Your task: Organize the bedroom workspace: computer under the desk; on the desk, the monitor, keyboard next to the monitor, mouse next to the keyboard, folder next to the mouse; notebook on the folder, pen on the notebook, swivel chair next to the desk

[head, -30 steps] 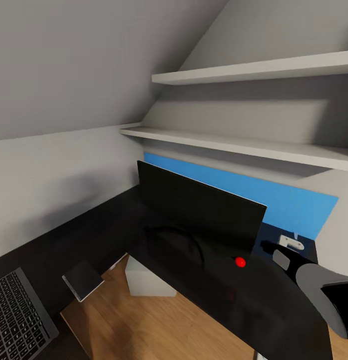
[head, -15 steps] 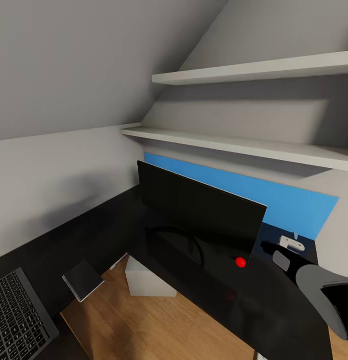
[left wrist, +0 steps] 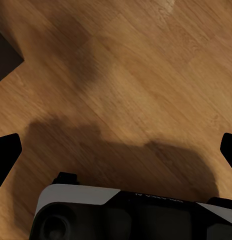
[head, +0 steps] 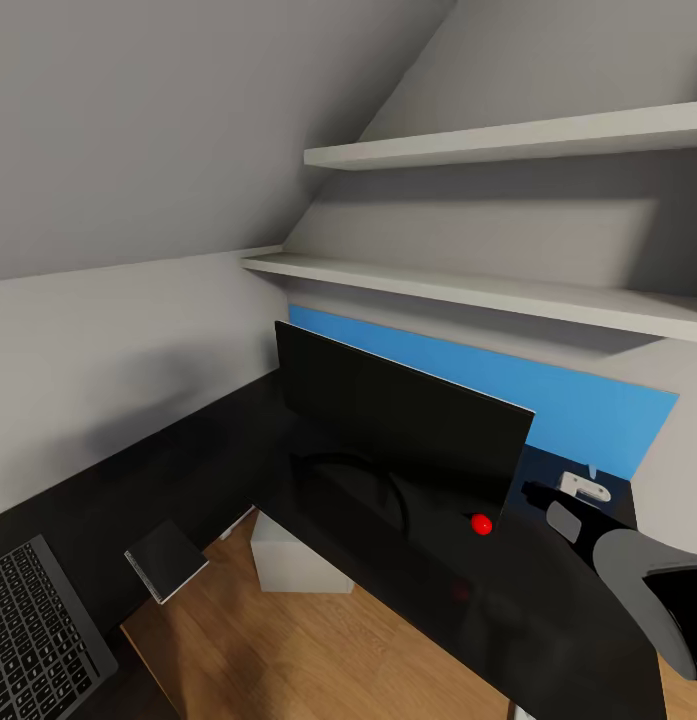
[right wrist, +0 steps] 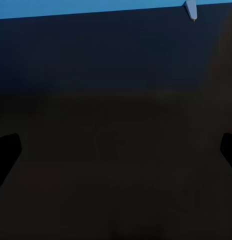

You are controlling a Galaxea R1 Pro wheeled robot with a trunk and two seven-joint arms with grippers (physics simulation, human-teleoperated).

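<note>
While nothing is shifting since a moment ago, the right gripper (right wrist: 116, 150) is hovering open and empty over the tabletop (head: 548, 610) beside the monitor (head: 398, 420), so the tidying is pausing.

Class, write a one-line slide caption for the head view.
Monitor standing on the black desk, keyboard at its near left end.

Before you, black desk (head: 188, 470), monitor (head: 398, 430) standing on it, keyboard (head: 38, 620) at its near-left end, notebook (head: 166, 559) at its edge.
</note>
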